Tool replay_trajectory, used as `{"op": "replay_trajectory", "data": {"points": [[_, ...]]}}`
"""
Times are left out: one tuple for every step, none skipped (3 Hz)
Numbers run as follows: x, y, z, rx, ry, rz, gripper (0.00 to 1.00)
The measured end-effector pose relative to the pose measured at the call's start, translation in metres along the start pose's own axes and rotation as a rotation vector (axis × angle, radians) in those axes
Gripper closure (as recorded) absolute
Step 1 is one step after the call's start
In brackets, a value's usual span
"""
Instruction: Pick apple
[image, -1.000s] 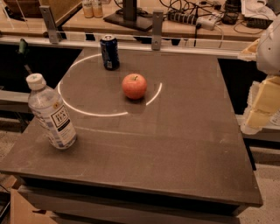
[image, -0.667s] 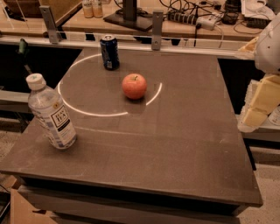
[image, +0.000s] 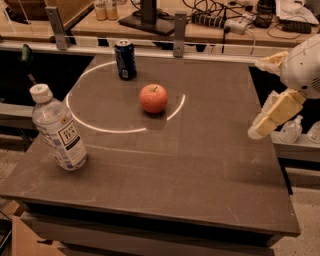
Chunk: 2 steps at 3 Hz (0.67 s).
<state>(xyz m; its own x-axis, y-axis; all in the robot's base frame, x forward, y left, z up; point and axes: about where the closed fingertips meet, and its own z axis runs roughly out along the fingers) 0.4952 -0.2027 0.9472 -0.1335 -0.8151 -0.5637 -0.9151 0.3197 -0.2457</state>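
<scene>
The apple (image: 153, 98) is round and red-orange with a small dark stem. It sits on the dark table (image: 200, 165) a little behind the middle, inside a bright ring of light. My gripper (image: 256, 98) hovers over the table's right edge, well to the right of the apple and above the surface. Its two cream fingers (image: 272, 116) are spread apart, open and empty, pointing left towards the table.
A blue can (image: 125, 59) stands behind and left of the apple. A clear water bottle (image: 58, 128) with a white cap stands near the left edge. A rail with metal posts (image: 180, 34) runs behind the table, and a cluttered bench lies beyond it.
My gripper has moved a little to the left, in over the table's right edge. The apple, can and bottle have not moved.
</scene>
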Motion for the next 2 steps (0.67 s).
{"op": "replay_trajectory", "data": {"points": [[-0.0182, -0.0127, 0.0174, 0.028, -0.145, 0.032, 0.0], [-0.0265, -0.0176, 0.0195, 0.044, -0.185, 0.041, 0.0]]}}
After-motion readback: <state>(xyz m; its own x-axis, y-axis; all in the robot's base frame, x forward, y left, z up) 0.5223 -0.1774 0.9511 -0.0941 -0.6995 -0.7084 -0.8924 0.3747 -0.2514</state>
